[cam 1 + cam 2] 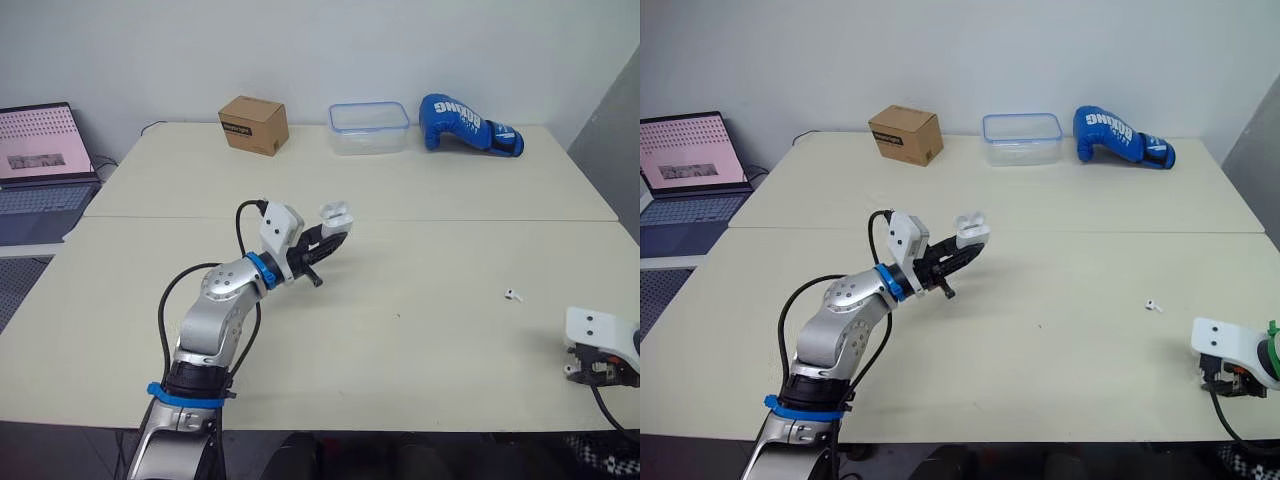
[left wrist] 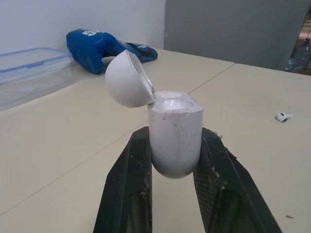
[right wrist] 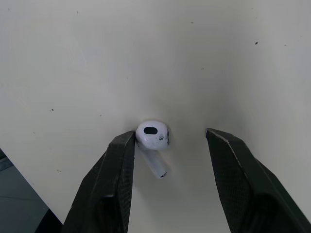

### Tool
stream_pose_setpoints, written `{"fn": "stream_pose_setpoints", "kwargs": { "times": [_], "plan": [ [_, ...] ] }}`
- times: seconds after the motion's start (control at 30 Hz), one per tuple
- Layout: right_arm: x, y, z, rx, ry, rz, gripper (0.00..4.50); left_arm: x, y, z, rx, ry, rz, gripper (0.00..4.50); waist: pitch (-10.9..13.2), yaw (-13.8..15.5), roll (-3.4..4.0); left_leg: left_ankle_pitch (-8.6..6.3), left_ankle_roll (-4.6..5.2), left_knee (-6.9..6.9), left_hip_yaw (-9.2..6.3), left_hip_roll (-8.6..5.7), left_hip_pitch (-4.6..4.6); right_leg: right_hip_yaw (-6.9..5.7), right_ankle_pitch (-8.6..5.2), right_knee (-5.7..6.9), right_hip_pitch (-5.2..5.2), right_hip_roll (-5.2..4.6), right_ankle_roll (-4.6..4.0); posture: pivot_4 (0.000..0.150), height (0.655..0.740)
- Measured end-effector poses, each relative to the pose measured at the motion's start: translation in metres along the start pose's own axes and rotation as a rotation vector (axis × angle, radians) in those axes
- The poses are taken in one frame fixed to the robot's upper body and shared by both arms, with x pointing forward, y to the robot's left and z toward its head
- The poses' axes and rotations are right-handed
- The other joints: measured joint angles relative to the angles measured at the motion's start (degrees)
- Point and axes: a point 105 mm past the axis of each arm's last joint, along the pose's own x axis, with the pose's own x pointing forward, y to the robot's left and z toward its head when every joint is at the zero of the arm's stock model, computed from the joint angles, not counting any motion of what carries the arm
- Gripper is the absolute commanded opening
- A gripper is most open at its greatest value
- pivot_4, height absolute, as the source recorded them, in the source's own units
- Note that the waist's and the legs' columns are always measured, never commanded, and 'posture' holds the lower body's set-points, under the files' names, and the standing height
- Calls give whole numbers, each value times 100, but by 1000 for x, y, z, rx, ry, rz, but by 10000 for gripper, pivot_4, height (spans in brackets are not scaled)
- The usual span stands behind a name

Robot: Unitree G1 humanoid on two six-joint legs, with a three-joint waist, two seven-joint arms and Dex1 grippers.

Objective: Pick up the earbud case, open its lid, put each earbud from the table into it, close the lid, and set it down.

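Two hands: left hand (image 2: pixel 175 135) pinching open earbud case (image 2: pixel 176 148); right hand (image 3: pixel 169 135), per wrist view, spread about an earbud (image 3: pixel 152 135), perhaps touching.

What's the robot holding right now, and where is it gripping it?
Left gripper clamps the earbud case by its lower body, lid open. Right gripper holds nothing: open around an earbud on the table.

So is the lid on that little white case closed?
No, the lid is flipped up and back, leaving the earbud case open at the top in the left gripper.
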Motion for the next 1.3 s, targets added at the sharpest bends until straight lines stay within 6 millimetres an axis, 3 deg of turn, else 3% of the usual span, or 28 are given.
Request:
{"fn": "stream_pose_setpoints", "kwargs": {
  "times": [0.07,0.17,0.27,0.33,0.43,0.5,0.6,0.7,0.8,1.0,1.3],
  "plan": [
    [0,0,0,2,2,5,24376,-1,0,-1,-7,5,4,7410,0,8,-2,0,0,0,-3,0,-1,-3,0,1,0,0,0,1500,7400],
    [2,-1,0,11,-2,13,19042,-2,1,-1,-3,11,9,7410,-3,10,-14,0,-1,0,-2,1,0,-2,0,0,1,1,0,1500,7400],
    [5,3,1,21,-8,42,7993,-3,2,-1,-2,12,12,7410,-8,10,-41,0,0,1,-3,3,1,-3,0,0,2,2,-1,1500,7400],
    [5,3,4,22,-18,42,3780,-3,2,-1,-2,12,15,7410,-11,12,-48,0,0,2,-2,2,1,-1,1,0,2,2,-1,1500,7400],
    [7,2,11,75,-82,39,3795,-3,2,-1,-1,10,12,7410,-10,0,-56,0,-1,1,-2,7,2,-2,2,0,2,5,-3,1500,7400],
    [10,1,33,141,-217,37,3795,-2,-1,-2,1,7,-5,7410,-9,-44,-56,0,-2,-3,-1,12,4,1,3,2,0,7,-5,1500,7400],
    [1,-4,110,250,-627,56,3795,4,-13,-2,-5,-24,-49,7410,-3,-114,-44,0,-3,-8,7,23,6,8,5,1,-4,14,-9,1500,7400],
    [-42,-20,188,293,-1038,6,3795,14,-21,-1,-9,-64,-73,7410,1,-100,-35,1,-4,-7,3,21,2,4,6,2,-6,13,-10,1500,7400],
    [-77,-24,243,322,-1324,-32,3795,25,-23,-1,-15,-94,-71,7410,-1,-55,-38,1,-5,-4,-18,10,-13,-12,6,-4,-14,8,-11,1500,7400],
    [-91,-24,296,466,-1523,-34,3795,40,-20,14,2,-154,-63,7410,-1,-27,-34,2,-6,5,-23,-11,-35,-9,7,5,-38,-5,-10,1500,7400],
    [-84,-26,309,511,-1541,-27,3795,50,-16,24,0,-185,-40,7410,-4,-157,-28,2,-5,-3,-22,-9,-32,-8,7,12,-45,5,-10,1500,7400]
  ]
}}
